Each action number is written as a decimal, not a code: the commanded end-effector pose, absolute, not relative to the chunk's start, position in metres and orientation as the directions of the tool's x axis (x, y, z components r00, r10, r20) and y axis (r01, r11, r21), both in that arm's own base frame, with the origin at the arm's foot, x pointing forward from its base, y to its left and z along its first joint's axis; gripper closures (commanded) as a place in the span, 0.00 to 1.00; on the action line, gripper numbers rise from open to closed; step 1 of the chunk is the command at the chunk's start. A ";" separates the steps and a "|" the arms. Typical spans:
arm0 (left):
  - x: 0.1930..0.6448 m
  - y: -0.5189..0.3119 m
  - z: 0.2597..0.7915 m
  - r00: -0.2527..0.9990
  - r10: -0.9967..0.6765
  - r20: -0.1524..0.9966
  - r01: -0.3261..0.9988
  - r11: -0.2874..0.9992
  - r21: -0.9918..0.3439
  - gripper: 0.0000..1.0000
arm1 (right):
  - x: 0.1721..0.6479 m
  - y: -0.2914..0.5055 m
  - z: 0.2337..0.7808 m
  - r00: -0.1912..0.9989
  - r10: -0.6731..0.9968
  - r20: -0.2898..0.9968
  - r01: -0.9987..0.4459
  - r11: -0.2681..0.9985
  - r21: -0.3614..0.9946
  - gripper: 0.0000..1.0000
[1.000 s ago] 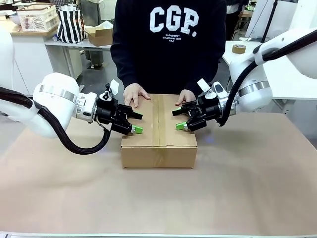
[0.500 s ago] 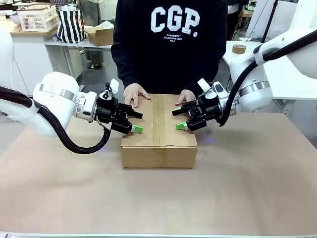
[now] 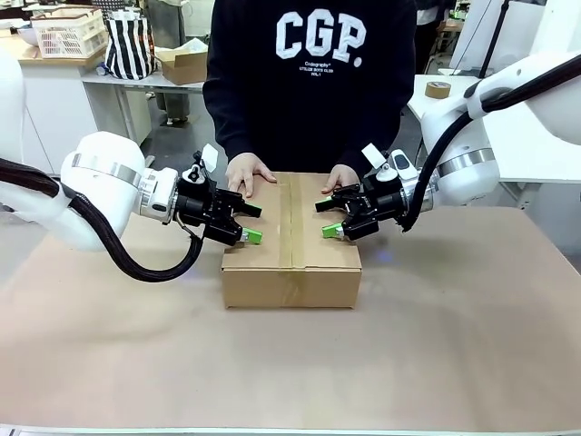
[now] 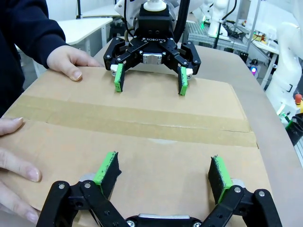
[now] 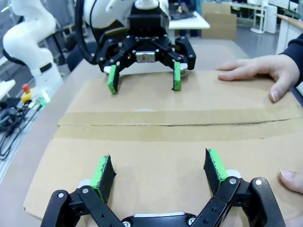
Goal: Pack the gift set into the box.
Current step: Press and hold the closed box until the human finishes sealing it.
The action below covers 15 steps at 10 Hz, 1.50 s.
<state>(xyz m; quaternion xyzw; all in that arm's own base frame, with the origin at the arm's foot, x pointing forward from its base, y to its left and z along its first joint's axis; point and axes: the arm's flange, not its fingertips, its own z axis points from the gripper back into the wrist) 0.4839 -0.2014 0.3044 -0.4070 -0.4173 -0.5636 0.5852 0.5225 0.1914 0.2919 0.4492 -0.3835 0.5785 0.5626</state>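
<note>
Corrugated brown box, rectangular (smooth tape seam); left pincer, right pincer spread.

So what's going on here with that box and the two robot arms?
A person across the table rests one hand and the other hand on the far edge of a brown cardboard box. Its flaps are down, with a tape strip along the middle seam. The left gripper and the right gripper face each other over the box's top from either side, both open and holding nothing.
</note>
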 end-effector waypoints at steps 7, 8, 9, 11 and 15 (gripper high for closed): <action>0.483 -0.200 0.301 0.011 -0.326 0.945 0.999 0.033 0.000 0.00 | 0.522 0.191 0.290 0.041 0.304 0.952 -0.995 -0.073 0.067 0.00; 0.483 -0.200 0.301 0.011 -0.326 0.945 0.999 0.033 0.000 0.00 | 0.522 0.191 0.290 0.041 0.304 0.952 -0.995 -0.073 0.067 0.00; 0.483 -0.200 0.301 0.011 -0.326 0.945 0.999 0.033 0.000 0.00 | 0.522 0.191 0.290 0.041 0.304 0.952 -0.995 -0.073 0.067 0.00; 0.483 -0.200 0.301 0.011 -0.326 0.945 0.999 0.033 0.000 0.00 | 0.522 0.191 0.290 0.041 0.304 0.952 -0.995 -0.073 0.067 0.00; 0.483 -0.200 0.301 0.011 -0.326 0.945 0.999 0.033 0.000 0.00 | 0.522 0.191 0.290 0.041 0.304 0.952 -0.995 -0.073 0.067 0.00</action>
